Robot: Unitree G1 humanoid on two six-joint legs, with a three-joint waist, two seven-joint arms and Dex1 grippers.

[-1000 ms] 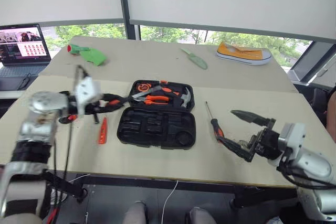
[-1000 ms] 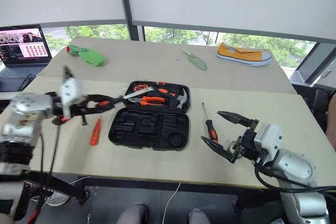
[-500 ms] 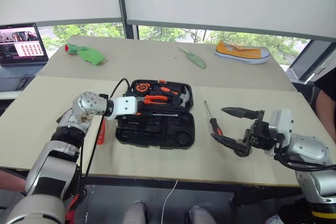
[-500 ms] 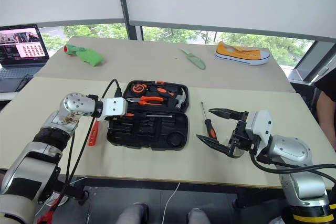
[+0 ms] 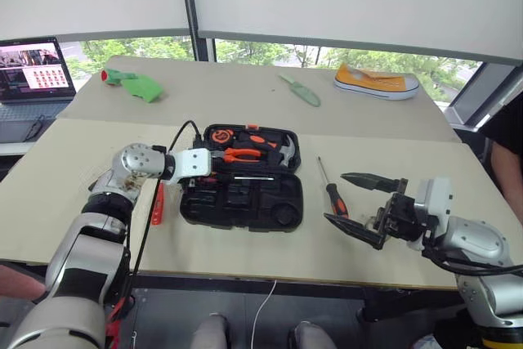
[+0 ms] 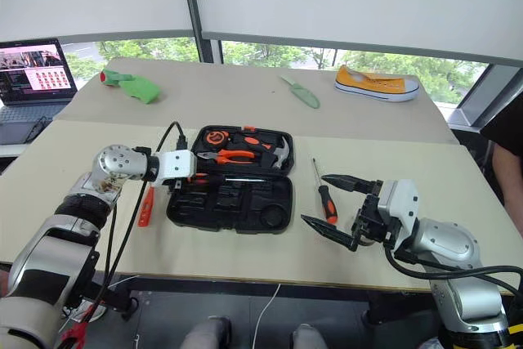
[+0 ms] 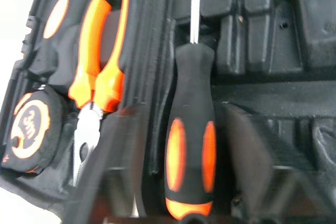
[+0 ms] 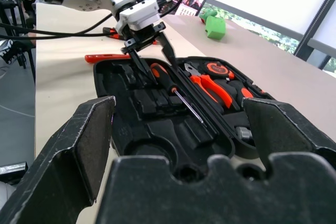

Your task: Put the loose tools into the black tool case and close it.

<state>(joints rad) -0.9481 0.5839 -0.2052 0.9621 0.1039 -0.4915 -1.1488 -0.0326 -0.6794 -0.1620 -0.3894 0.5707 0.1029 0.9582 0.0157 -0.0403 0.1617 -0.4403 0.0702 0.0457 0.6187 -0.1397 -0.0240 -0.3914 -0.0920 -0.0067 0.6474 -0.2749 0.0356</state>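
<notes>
A screwdriver (image 8: 176, 92) lies in the open case (image 5: 243, 199), between the spread fingers of the left gripper (image 8: 150, 52), so it seems just placed. Next, the second screwdriver (image 5: 332, 189) beside the wide-open right gripper (image 5: 365, 206) needs picking.
</notes>
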